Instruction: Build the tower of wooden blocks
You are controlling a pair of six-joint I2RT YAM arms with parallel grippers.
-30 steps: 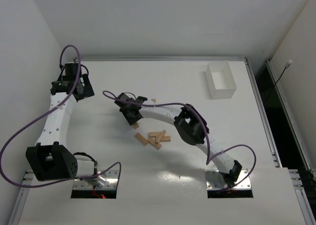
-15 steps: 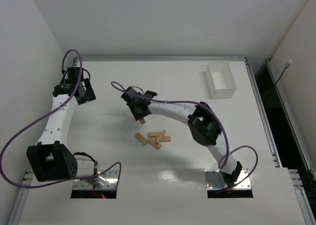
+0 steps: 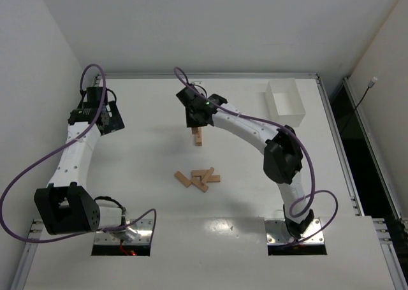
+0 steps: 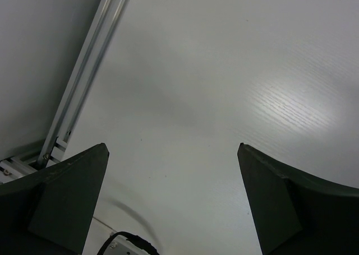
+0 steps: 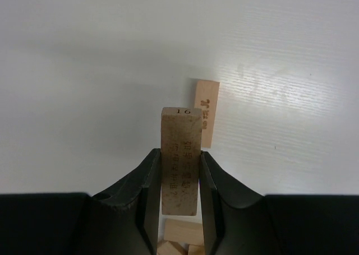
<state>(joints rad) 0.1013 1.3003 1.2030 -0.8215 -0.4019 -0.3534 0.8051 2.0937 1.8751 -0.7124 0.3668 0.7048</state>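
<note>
Top view: left arm reaches up the left side of the table [image 3: 146, 207], left gripper [image 3: 107, 116] over bare surface near the far-left corner, well apart from everything else. Right arm stretches from its base across to the far middle of the table; right gripper [image 3: 195, 116] points down with a tan held block [image 3: 197, 136] showing just below it. Whether that block touches the table cannot be told from here. A loose heap of wood blocks [image 3: 199, 178] lies on the table nearer the bases, lying crosswise, some overlapping, not stacked in layers; clearly apart from the right gripper. White bin [image 3: 285, 103] stands at the far right, nothing visible inside it. Left wrist view: left gripper [image 4: 174, 204] fingers [image 4: 67, 199] spread wide, only plain white table and an aluminium edge rail [image 4: 84, 70] beyond them; nothing held. Right wrist view: right gripper [image 5: 180, 165] jaws pressed in on both long sides of the held block [image 5: 180, 133], pinching it; the block's end face, marked "16", juts past the fingertips. Just beyond and slightly right, a lone block [image 5: 206, 112] lies flat on the table, partly hidden behind the held one; contact between the two cannot be told. Bits of more tan wood [image 5: 180, 232] show low in the frame between the fingers.
</note>
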